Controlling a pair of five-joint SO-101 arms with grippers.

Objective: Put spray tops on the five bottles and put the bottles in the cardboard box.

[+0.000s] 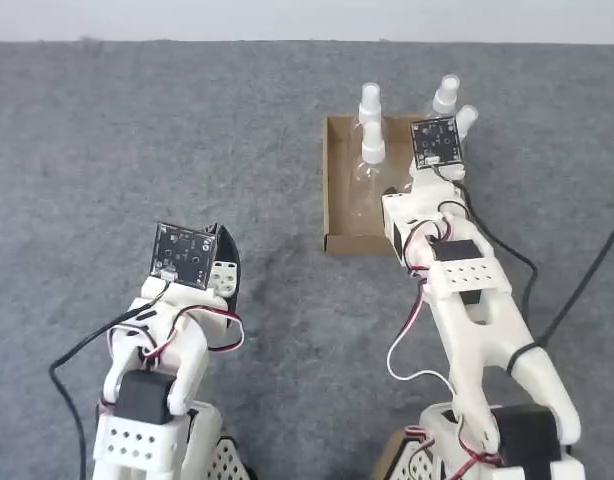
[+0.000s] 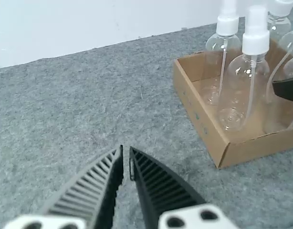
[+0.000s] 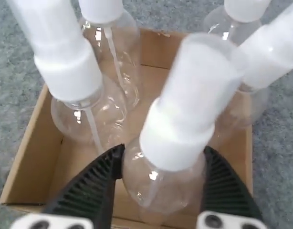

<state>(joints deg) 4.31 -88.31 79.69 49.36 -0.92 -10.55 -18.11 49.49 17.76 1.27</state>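
Cardboard box (image 1: pixel 353 242) on the grey counter (image 1: pixel 187 130) holds upright clear bottles (image 2: pixel 239 90) with white spray tops (image 2: pixel 256 36). Two by its far right corner are cut off, and I cannot tell whether they stand inside. The right end effector (image 3: pixel 163 151) clamps one bottle (image 3: pixel 156 191) in the box, its base hidden. The left end effector (image 2: pixel 126 149), nearly closed and empty, hangs over the counter.
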